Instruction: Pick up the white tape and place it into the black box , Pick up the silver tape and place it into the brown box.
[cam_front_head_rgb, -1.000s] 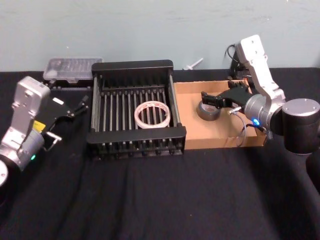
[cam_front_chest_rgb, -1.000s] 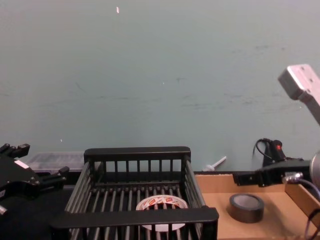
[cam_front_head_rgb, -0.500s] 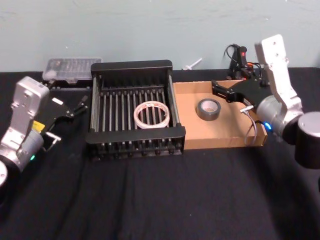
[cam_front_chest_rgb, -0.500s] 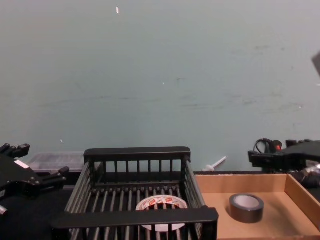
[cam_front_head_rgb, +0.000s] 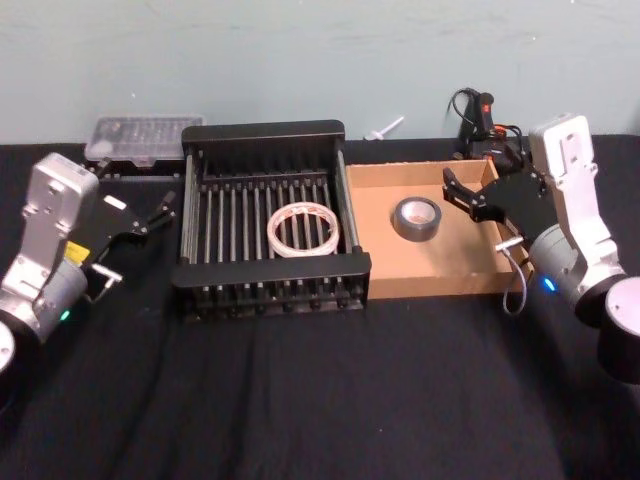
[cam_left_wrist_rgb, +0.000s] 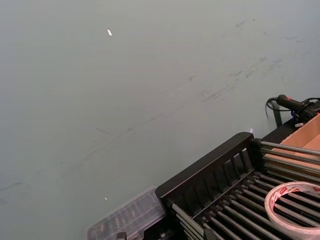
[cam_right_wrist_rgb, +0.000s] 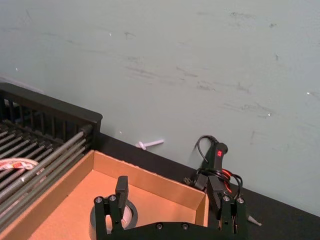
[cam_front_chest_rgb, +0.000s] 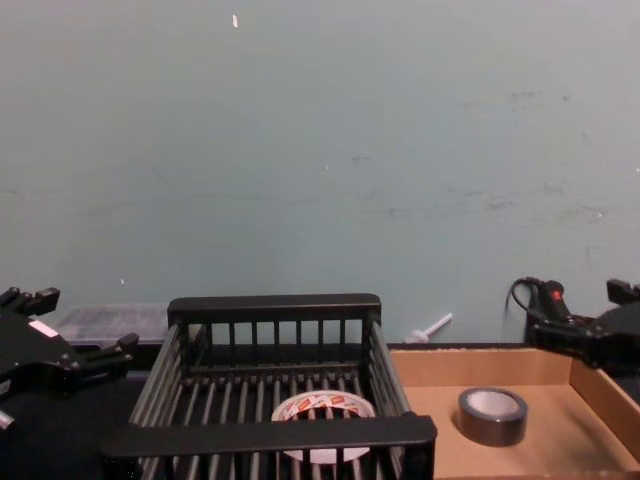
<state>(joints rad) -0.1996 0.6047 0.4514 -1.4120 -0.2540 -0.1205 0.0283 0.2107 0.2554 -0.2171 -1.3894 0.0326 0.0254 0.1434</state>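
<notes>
Tabletop (cam_front_head_rgb: 300, 400) draped in black cloth, spanning the whole foreground. Black box (cam_front_head_rgb: 272, 275) standing left of centre, slatted bottom and barred walls, thick rims front and back. Brown box (cam_front_head_rgb: 440, 278) pressed against its right side, low tan walls, open top. Right gripper (cam_front_head_rgb: 467, 189) poised above the brown box's right end, fingers spread wide apart and empty, just right of the silver tape and clear of it. Left gripper (cam_front_head_rgb: 166, 205) parked out at the table's left, beside the black box's left wall, fingers apart with nothing between them. Clear plastic case (cam_front_head_rgb: 144, 137) lying behind the left arm near the wall. Black cable with a red switch (cam_front_head_rgb: 480, 110) bunched behind the brown box. White tape (cam_front_head_rgb: 305, 229) lying flat on the slats of the black box, toward its right-front part, red marks on the ring. Silver tape (cam_front_head_rgb: 415, 218) resting flat on the floor of the brown box, near its middle.
</notes>
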